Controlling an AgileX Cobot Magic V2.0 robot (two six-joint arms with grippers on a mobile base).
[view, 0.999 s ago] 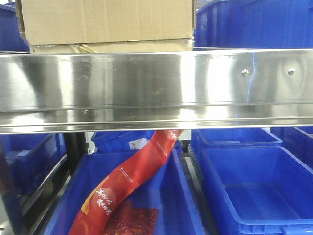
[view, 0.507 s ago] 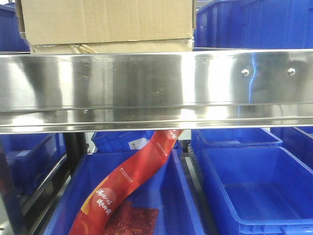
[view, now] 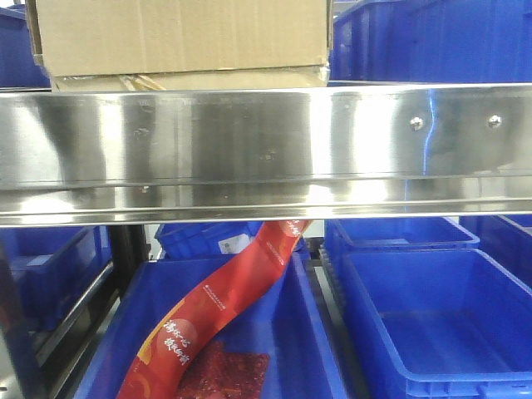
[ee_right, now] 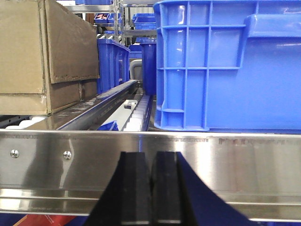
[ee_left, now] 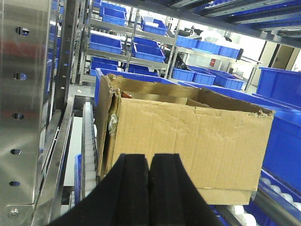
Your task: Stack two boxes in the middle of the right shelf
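A brown cardboard box (view: 183, 33) stands on the steel shelf (view: 266, 141) at the upper left of the front view. A thinner band of cardboard (view: 191, 80) shows beneath it, and I cannot tell whether that is a second box. In the left wrist view the box (ee_left: 197, 141) fills the middle, dented, with its top flaps open. My left gripper (ee_left: 149, 157) is shut and empty just in front of its near face. My right gripper (ee_right: 151, 155) is shut and empty before the shelf's front rail (ee_right: 235, 160). The box (ee_right: 23, 52) lies to its upper left.
A tall blue bin (ee_right: 225, 66) stands on the shelf to the right of the box, with a roller track (ee_right: 136, 113) between them. A perforated steel upright (ee_left: 23, 94) rises at the left. Below the rail are open blue bins (view: 432, 316) and a red packaging strip (view: 224, 307).
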